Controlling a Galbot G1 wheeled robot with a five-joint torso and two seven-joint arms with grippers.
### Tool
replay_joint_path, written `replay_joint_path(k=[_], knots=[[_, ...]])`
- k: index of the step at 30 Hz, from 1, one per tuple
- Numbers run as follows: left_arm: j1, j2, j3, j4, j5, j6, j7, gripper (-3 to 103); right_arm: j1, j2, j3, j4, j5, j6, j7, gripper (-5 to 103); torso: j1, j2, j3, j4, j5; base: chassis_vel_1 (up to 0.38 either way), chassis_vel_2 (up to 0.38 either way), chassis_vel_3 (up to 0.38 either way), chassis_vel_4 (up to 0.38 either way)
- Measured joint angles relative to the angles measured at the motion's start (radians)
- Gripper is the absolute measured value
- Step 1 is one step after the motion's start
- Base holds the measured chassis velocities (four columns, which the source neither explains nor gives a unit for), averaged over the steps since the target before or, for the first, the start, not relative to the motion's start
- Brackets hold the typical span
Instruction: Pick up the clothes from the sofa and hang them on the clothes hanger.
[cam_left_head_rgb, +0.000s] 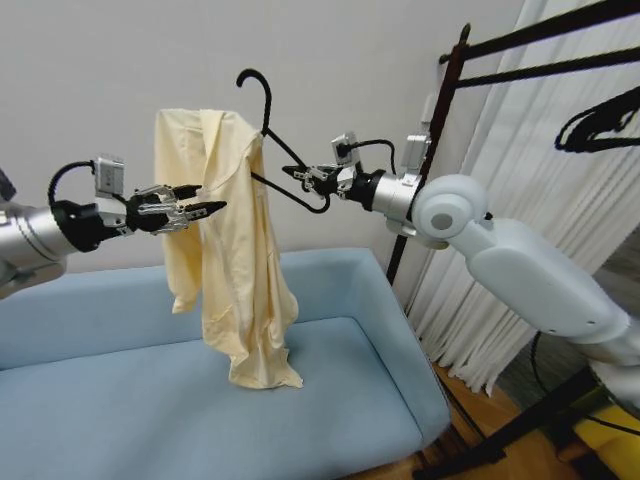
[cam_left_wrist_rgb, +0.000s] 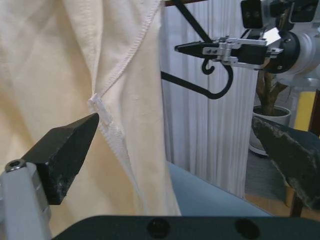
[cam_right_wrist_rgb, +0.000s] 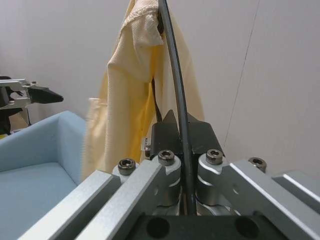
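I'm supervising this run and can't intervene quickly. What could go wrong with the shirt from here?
The shirt drapes over one side of the hanger, so it may slide off onto the sofa. The right tool pinches the hanger's far end; it may twist. The left tool is open, holding nothing.

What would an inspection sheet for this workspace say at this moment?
surface: light blue sofa, under the hanging shirt
job's things: pale yellow shirt draped on black hanger, hem low over the seat
clutter: nothing seen
grippers: left claw open beside the shirt; right claw shut on the hanger
cables: black cable looped at the left wrist
surroundings: clothes rack, white curtain
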Motion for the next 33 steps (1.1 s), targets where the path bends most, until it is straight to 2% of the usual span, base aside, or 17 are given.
replay_joint_path(k=[6, 11, 14, 15, 18, 19, 23, 24, 27, 33], knots=[[-0.010, 0.009, 0.004, 0.057, 0.016, -0.027, -0.033, 100, 0.003, -0.015, 0.002, -0.001, -0.003, -0.003, -0.040, 2, 0.000, 0.000, 0.000, 0.0000, -0.0003, 0.000, 0.000, 0.000, 0.000], [-0.025, 0.061, 0.008, 0.139, 0.017, -0.055, -0.036, 100, 0.007, -0.025, 0.002, -0.016, -0.034, -0.009, -0.111, 2, 0.000, 0.000, 0.000, 0.0001, -0.0003, 0.000, 0.000, 0.000, 0.000], [-0.024, 0.118, 0.011, 0.180, 0.017, -0.062, 0.014, 100, 0.010, -0.032, -0.002, -0.043, -0.086, -0.020, -0.179, 2, 0.000, 0.000, 0.000, 0.0003, -0.0002, 0.000, 0.000, 0.000, 0.000], [-0.024, 0.118, 0.011, 0.180, 0.017, -0.062, 0.014, 100, 0.010, -0.032, -0.002, -0.043, -0.086, -0.020, -0.179, 2, 0.000, 0.000, 0.000, 0.0003, -0.0002, 0.000, 0.000, 0.000, 0.000], [-0.022, 0.202, 0.011, 0.246, 0.014, -0.058, 0.132, 100, 0.021, -0.037, -0.018, -0.082, -0.167, -0.048, -0.271, 2, 0.000, 0.000, 0.000, -0.0002, 0.0002, 0.000, 0.000, 0.000, 0.000], [-0.022, 0.202, 0.011, 0.246, 0.014, -0.058, 0.132, 100, 0.021, -0.037, -0.018, -0.082, -0.167, -0.048, -0.271, 2, 0.000, 0.000, 0.000, -0.0002, 0.0002, 0.000, 0.000, 0.000, 0.000], [-0.002, 0.314, 0.006, 0.310, 0.007, -0.058, 0.241, 100, 0.030, -0.023, -0.034, -0.102, -0.253, -0.057, -0.322, 2, 0.000, 0.000, 0.000, 0.0003, -0.0001, 0.000, 0.000, 0.000, 0.000], [-0.002, 0.314, 0.006, 0.310, 0.007, -0.058, 0.241, 100, 0.030, -0.023, -0.034, -0.102, -0.253, -0.057, -0.322, 2, 0.000, 0.000, 0.000, 0.0003, -0.0001, 0.000, 0.000, 0.000, 0.000], [0.024, 0.395, 0.005, 0.307, -0.006, -0.060, 0.270, 100, 0.034, -0.013, -0.042, -0.076, -0.261, -0.067, -0.323, 2, 0.000, 0.000, 0.000, 0.0003, 0.0000, 0.000, 0.000, 0.000, 0.000], [0.054, 0.488, -0.003, 0.279, -0.057, -0.068, 0.262, 100, 0.060, -0.019, -0.049, -0.012, -0.244, -0.095, -0.337, 2, 0.000, 0.000, 0.000, 0.0000, 0.0000, 0.000, 0.000, 0.000, 0.000]])
